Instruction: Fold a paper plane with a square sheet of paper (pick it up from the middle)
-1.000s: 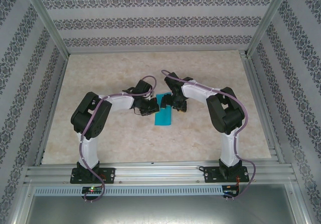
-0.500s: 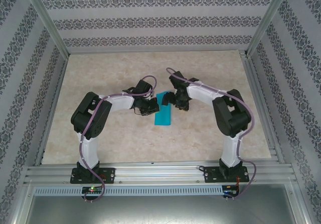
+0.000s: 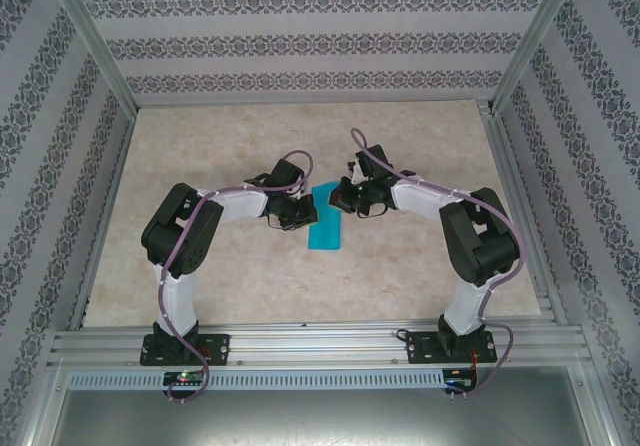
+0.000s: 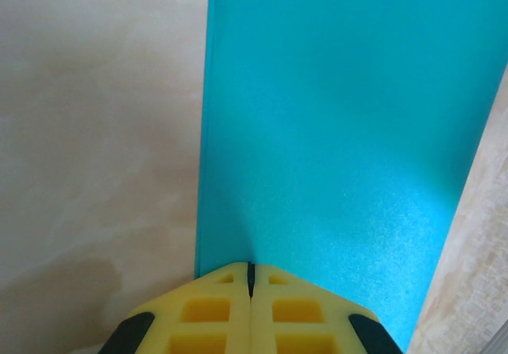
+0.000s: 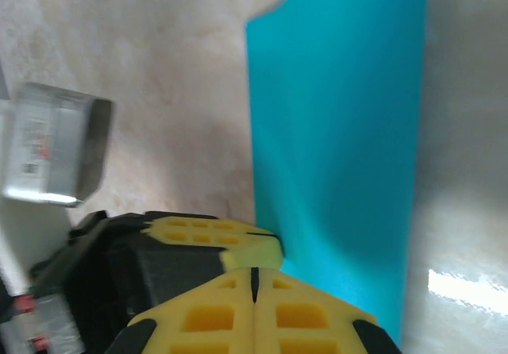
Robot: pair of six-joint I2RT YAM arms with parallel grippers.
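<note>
Paper strip (image 3: 326, 228) on table (image 3: 200, 146); left gripper (image 4: 250, 278) clenched at its edge, right gripper (image 5: 254, 273) clenched alongside.

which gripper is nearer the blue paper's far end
The right gripper, shut at the folded paper's far right corner; the shut left gripper meets its left edge midway.

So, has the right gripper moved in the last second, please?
Yes. The right gripper has shifted slightly rightward, away from the square sheet of paper, which has stayed put on the table, and its jaws have shut.
</note>
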